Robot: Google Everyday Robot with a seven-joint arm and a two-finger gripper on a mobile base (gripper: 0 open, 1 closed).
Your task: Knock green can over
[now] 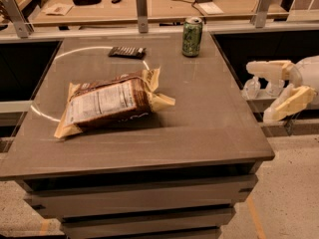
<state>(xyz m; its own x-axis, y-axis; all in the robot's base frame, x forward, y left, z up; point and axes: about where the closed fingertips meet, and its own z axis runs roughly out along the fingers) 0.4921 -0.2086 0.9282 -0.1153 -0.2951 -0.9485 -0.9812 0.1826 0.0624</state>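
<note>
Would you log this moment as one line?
green can: upright at table far edge | gripper: open, right of table, apart from can

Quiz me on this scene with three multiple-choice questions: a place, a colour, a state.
1. Where is the robot's pale two-fingered claw? A above the middle of the grey table; B beyond the table's right edge; C under the table.
2. What colour is the slim metal drink can? A red; B green; C blue.
3. How is that can? A upright; B lying down; C crushed.
Answers: B, the claw hangs open off the right edge; B, its body is green; A, it stands on its base.
</note>
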